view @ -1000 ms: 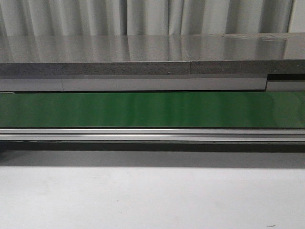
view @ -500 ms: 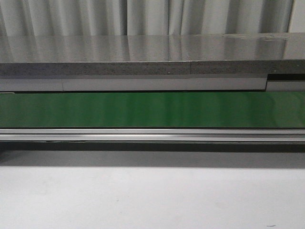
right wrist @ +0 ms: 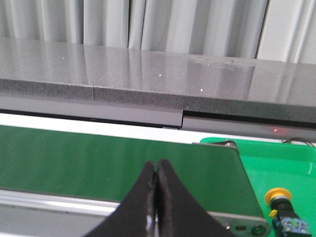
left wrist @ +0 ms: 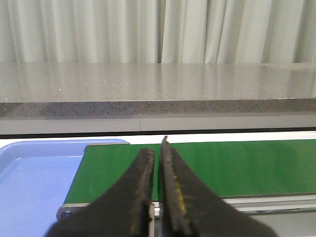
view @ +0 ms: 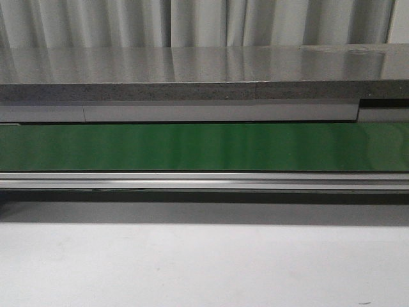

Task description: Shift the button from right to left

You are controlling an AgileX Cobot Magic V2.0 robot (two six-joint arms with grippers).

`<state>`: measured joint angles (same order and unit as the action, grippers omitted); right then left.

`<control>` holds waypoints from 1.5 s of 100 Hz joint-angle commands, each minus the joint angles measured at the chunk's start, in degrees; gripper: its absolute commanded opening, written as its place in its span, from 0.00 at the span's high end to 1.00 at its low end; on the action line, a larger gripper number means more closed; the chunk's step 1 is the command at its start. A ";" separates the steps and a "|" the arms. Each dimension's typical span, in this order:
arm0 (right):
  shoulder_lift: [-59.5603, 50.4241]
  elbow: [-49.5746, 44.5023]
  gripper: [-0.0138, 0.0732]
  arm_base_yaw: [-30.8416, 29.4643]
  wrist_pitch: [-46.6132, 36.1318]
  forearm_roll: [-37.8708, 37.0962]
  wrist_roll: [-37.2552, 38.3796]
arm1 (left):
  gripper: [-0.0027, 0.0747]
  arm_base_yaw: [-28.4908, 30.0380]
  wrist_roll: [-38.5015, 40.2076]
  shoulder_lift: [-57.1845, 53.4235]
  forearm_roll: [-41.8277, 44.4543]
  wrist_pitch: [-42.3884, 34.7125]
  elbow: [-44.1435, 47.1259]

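A long green belt [view: 204, 147] is seen running across the front view, with a grey stone-like counter [view: 192, 73] behind it, pale curtains [view: 192, 22] behind that, and a white table [view: 192, 262] in front of it. No arm is caught in this view. In the left wrist view, the left gripper [left wrist: 158, 155] is held closed with nothing between its fingers, above the belt's end, and a blue tray [left wrist: 34, 173] is placed just beside that end. In the right wrist view, the right gripper [right wrist: 156, 170] is likewise pressed closed and empty above the belt. The button [right wrist: 280, 205] is found on a green tray [right wrist: 276, 163] just beyond the belt's other end, lying on its side, apart from the gripper.
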<state>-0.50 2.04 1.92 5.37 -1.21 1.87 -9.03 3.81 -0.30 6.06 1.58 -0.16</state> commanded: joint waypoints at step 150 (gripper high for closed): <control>55.63 48.68 0.33 0.07 43.14 2.18 0.10 | 0.96 -0.53 0.20 -2.09 -0.48 -4.96 2.32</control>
<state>55.48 48.63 1.92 51.07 0.86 1.94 -9.03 3.81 -0.30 6.06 1.58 -0.16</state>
